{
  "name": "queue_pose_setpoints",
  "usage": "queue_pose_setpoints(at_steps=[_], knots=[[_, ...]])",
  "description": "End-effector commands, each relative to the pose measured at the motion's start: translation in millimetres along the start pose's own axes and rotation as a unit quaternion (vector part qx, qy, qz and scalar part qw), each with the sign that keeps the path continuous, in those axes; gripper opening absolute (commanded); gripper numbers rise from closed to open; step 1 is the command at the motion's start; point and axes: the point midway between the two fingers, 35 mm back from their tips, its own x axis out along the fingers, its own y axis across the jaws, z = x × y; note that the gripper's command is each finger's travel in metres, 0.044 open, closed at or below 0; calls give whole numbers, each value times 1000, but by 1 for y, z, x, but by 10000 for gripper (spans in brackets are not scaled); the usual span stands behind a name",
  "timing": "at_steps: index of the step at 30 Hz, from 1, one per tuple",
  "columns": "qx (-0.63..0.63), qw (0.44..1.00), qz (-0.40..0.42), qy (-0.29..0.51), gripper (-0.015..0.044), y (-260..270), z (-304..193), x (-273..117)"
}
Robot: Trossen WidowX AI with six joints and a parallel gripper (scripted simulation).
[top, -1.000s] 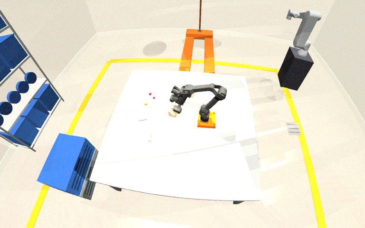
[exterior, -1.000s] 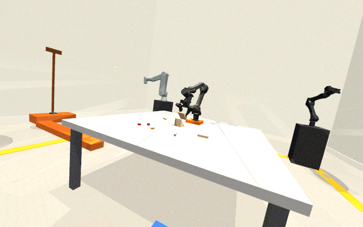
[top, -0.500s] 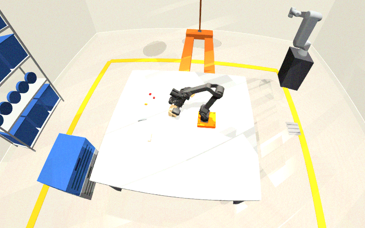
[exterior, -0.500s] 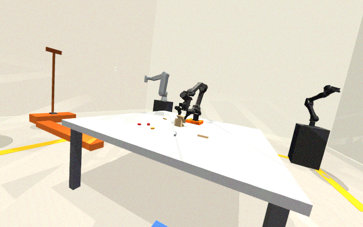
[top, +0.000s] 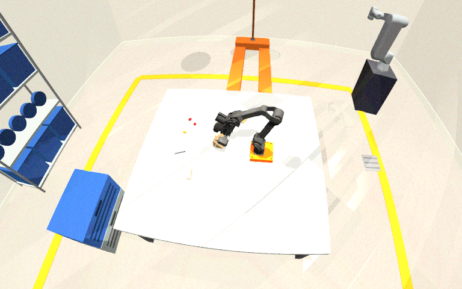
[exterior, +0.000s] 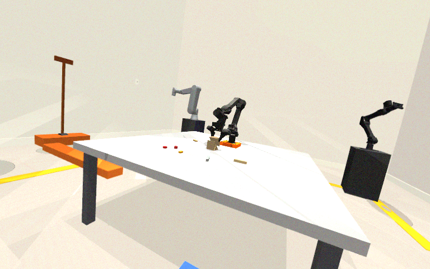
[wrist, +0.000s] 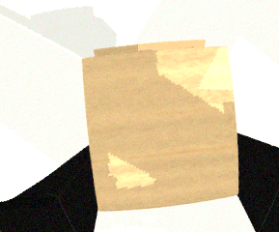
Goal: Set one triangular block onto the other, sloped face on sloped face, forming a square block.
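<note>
A: Left to right in the top view, what do you log?
B: Far left, your shelf rack (top: pixel 44 116) carries round blue bins (top: pixel 17 123); contents unclear. Right of them, mid-table, the lower triangular block (top: pixel 217 144) (exterior: pixel 211 145) rests.
A: Your gripper (top: pixel 221 138) (exterior: pixel 216 137) (wrist: pixel 158 141)?
B: Clamped on the upper triangular block (top: pixel 219 136) (exterior: pixel 214 138) (wrist: pixel 163 126), directly over it; contact unclear.

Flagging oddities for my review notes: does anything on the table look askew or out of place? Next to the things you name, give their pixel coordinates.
Only the block pair: the held triangular block (exterior: pixel 214 138) (wrist: pixel 160 130) sits over the lower block (exterior: pixel 211 145), their outlines not flush, probably because it isn't seated. Nothing looks spilled or damaged.
</note>
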Motion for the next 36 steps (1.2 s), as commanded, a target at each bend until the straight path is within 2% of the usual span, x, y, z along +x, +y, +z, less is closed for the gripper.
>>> queue_pose_setpoints(at_steps=[1, 36], knots=[[-3, 1000, 2, -2, 0, 0, 1, 0], [-4, 1000, 3, -2, 0, 0, 1, 17]])
